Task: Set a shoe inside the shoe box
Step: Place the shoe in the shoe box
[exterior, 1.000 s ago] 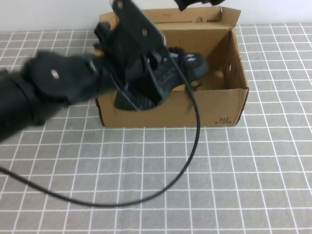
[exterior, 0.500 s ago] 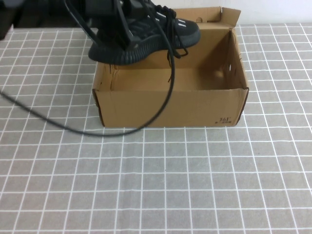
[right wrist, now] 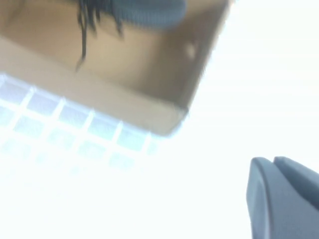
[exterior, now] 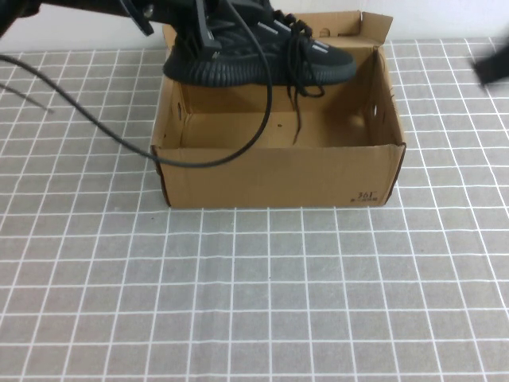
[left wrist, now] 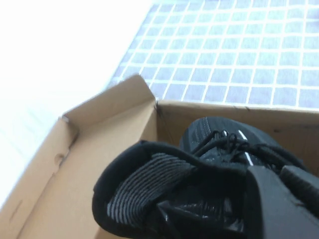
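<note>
At the upper left of the high view the left arm reaches in from the top edge, and its black cable (exterior: 119, 135) loops down across the grid-patterned table (exterior: 254, 302) and over the front left part of the box (exterior: 278, 171). The left gripper (exterior: 203, 28) sits at the top of the frame just left of centre, its fingers pinching the heel end of the shoe (exterior: 258, 52). In the left wrist view a dark finger (left wrist: 279, 209) fills the lower right corner, pressed against the shoe (left wrist: 189, 184) at its collar, with the ribbed lining showing beside it.

The shoe hangs level above the rear part of the open box, heel toward the left and toe toward the right, its sole clear of the box floor. Its laces (exterior: 298, 103) dangle down into the box. White dashes show on its side near the toe.

The box stands in the upper middle of the high view, its opening upward and its flap lid (exterior: 350, 24) standing up at the back. Small dark print (exterior: 367, 195) marks the lower right corner of its front wall, and small holes show on the inside of its right wall.

At the far right edge of the high view, a dark blurred shape is the right gripper (exterior: 493, 68), well apart from the box; it is pressed together, empty. The right wrist view shows the box (right wrist: 124, 74) from the side with the shoe sole (right wrist: 149, 10) and laces above it.
</note>
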